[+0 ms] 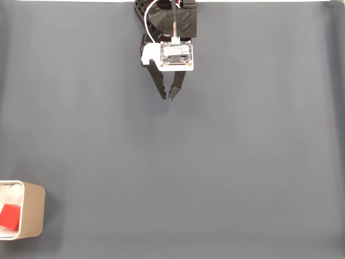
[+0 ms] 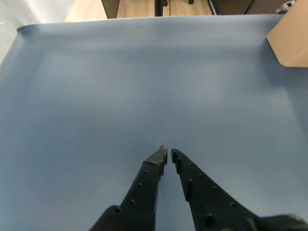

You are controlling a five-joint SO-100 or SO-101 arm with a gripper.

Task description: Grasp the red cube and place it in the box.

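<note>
The red cube (image 1: 9, 217) lies inside the box (image 1: 33, 210), a beige container with a white interior at the bottom left edge of the fixed view. Far from it, at the top centre of that view, my gripper (image 1: 167, 97) hangs over bare cloth. Its black fingers are nearly touching and hold nothing. The wrist view shows the same closed fingers, the gripper (image 2: 169, 151) pointing across the cloth. A tan corner of the box (image 2: 291, 38) shows at the top right there, and the cube is hidden from that camera.
A grey-blue cloth (image 1: 226, 162) covers the whole table. Its far edge (image 2: 144, 19) meets a wooden floor and dark furniture legs in the wrist view.
</note>
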